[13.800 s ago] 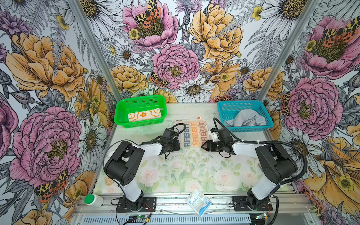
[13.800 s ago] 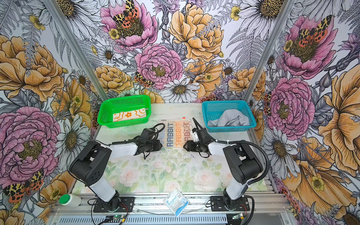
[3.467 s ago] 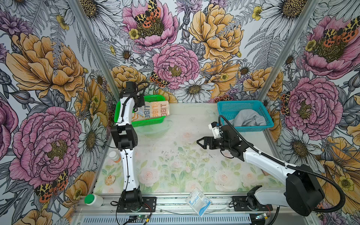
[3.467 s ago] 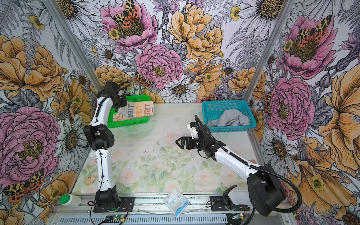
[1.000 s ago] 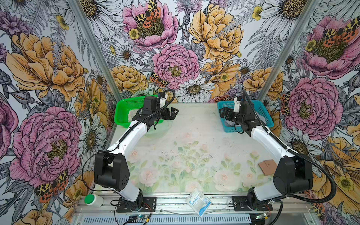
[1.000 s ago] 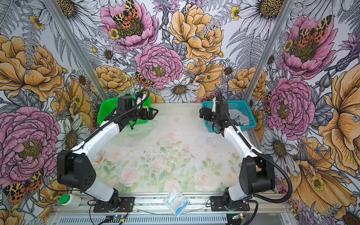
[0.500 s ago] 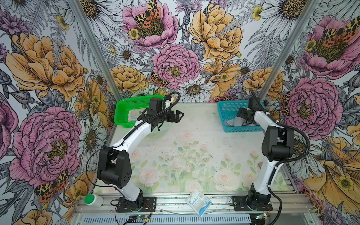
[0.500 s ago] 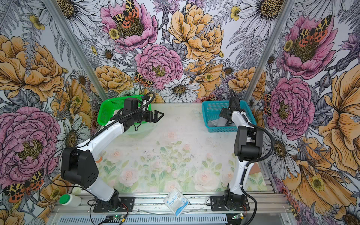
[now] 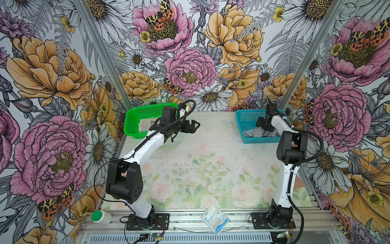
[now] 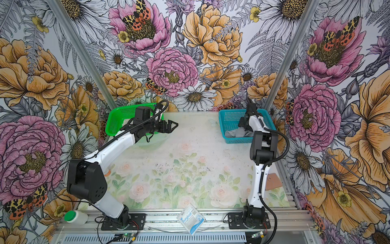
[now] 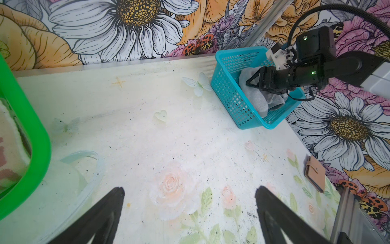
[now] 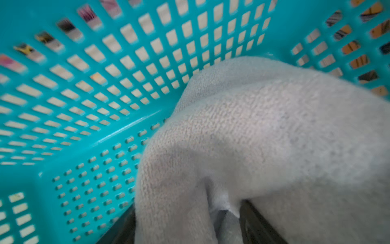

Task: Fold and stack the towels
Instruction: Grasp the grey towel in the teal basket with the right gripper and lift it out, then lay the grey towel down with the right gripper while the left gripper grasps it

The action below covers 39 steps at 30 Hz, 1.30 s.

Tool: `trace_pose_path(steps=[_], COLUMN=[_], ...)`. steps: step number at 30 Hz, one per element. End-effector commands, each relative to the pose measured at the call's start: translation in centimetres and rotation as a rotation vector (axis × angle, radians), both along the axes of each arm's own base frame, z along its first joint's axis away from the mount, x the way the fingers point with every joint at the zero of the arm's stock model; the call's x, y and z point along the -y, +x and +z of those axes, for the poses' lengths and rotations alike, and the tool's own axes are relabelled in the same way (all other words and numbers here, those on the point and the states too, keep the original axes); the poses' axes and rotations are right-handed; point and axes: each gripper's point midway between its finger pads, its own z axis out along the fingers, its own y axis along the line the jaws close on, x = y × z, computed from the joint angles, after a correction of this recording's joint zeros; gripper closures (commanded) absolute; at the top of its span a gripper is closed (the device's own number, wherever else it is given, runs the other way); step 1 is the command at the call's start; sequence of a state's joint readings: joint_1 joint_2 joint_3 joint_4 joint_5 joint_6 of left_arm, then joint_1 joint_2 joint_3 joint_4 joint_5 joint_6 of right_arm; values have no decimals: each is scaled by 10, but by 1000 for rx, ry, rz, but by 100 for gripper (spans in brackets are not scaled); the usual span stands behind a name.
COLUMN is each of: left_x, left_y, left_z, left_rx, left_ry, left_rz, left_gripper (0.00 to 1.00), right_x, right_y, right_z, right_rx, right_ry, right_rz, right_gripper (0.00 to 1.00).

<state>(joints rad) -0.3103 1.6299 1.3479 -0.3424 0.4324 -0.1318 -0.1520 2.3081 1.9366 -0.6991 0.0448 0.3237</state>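
A plain light grey towel (image 9: 258,133) (image 12: 253,137) lies bunched in the blue basket (image 9: 244,118) (image 11: 230,84) at the back right. My right gripper (image 9: 261,124) (image 12: 187,211) reaches down into that basket, and a thick fold of the grey towel fills the gap between its fingers. A pale towel with lettering (image 9: 146,124) lies in the green basket (image 9: 135,112) at the back left; its edge (image 11: 10,147) shows in the left wrist view. My left gripper (image 9: 195,125) (image 11: 190,190) hovers open above the table beside the green basket, holding nothing.
A clear round lid (image 11: 84,160) lies on the table by the green basket. A brown wallet (image 11: 315,176) sits at the table's right edge. On the front rail lie a white-blue "Surgical" packet (image 9: 214,217) and a white bottle with green cap (image 9: 101,217).
My right gripper has gone down into the blue basket and its jaws have narrowed around the grey towel. The left gripper has stayed beside the green basket, still open.
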Motion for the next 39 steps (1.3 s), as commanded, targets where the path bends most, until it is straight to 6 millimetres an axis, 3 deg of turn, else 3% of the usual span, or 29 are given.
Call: trace_pose_path(steps=[1, 4, 7, 12, 14, 18, 19, 21, 23, 24, 26, 29, 31, 33, 36, 39], left_x=[8, 8, 8, 8, 7, 3, 0, -7, -21, -31, -48, -72, -82, -78, -66, -58], left_y=[3, 2, 3, 2, 2, 3, 4, 6, 11, 13, 12, -4, -27, -61, -107, -145], left_z=[11, 12, 12, 12, 14, 16, 18, 21, 25, 29, 41, 45, 42, 32, -3, -43], left_rx=[25, 27, 24, 24, 30, 38, 41, 45, 50, 53, 76, 108, 72, 24, -72, -165], left_ry=[-30, -29, -30, -32, -31, -26, -27, -29, -32, -35, -34, 134, 267, 254, 167, 168], left_rz=[-19, -18, -17, -17, -14, 0, 8, 29, 75, 106, 171, 298, 378, 406, 397, 380], left_gripper=[1, 1, 1, 1, 1, 1, 1, 1, 1, 1, 1, 1, 1, 1, 1, 1], right_x=[-6, -18, -31, -66, -95, -186, -211, -250, -270, -277, -293, -314, -325, -334, -331, -322], right_y=[2, 9, 19, 21, 15, -18, -32, -54, -66, -70, -78, -97, -115, -141, -176, -208], right_z=[-1, 20, 74, 204, 262, 372, 392, 415, 410, 396, 353, 265, 205, 146, 75, 28], right_rx=[-14, 33, 129, 376, 492, 750, 803, 857, 828, 783, 662, 461, 359, 278, 173, 64], right_ry=[24, 22, -55, -141, -170, -96, -39, 78, 189, 244, 335, 376, 410, 474, 517, 519], right_rz=[29, 92, 161, 246, 316, 556, 620, 724, 743, 748, 758, 750, 722, 697, 642, 621], right_gripper=[54, 75, 100, 100, 100, 100, 100, 100, 100, 100, 100, 100, 100, 100, 100, 100])
